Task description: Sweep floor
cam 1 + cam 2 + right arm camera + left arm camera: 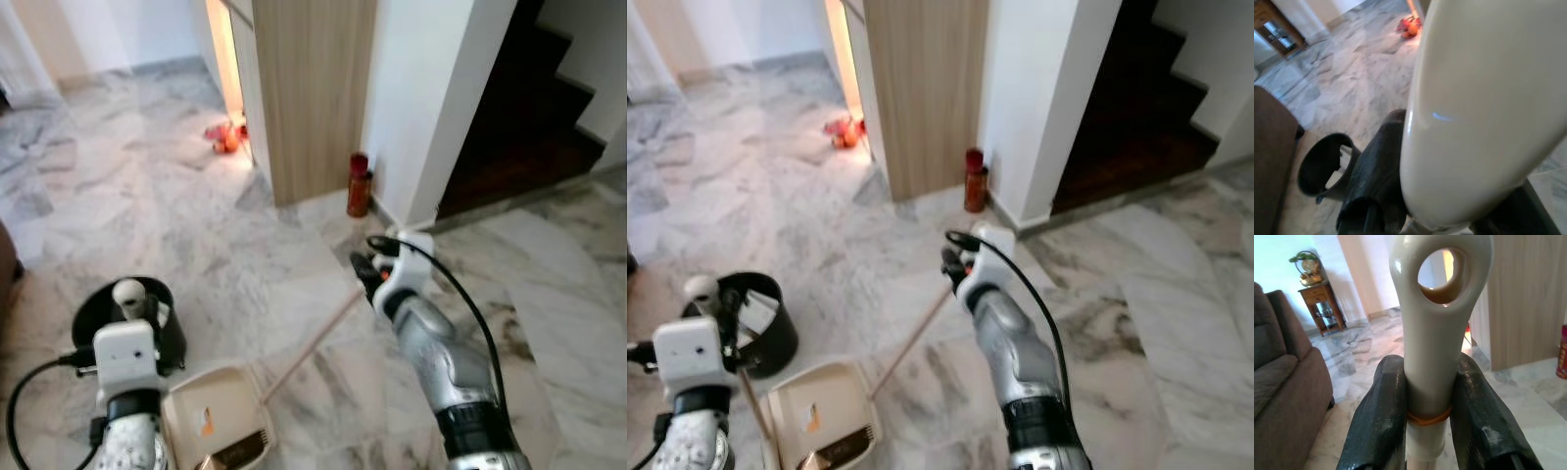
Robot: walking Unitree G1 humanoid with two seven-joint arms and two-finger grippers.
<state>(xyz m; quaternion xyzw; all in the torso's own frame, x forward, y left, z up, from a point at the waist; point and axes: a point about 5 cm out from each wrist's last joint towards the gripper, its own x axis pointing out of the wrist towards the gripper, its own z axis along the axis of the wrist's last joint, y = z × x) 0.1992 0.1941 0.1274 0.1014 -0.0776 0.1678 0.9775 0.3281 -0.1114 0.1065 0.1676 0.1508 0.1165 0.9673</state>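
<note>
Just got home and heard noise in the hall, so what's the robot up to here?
It is set up for sweeping the marble floor. The left end effector is clamped on the cream broom handle, with the dustpan resting on the floor beside a black bin. The right end effector grips the top of the dustpan's stick, which slants down toward the dustpan. A red bottle stands by the wooden panel.
</note>
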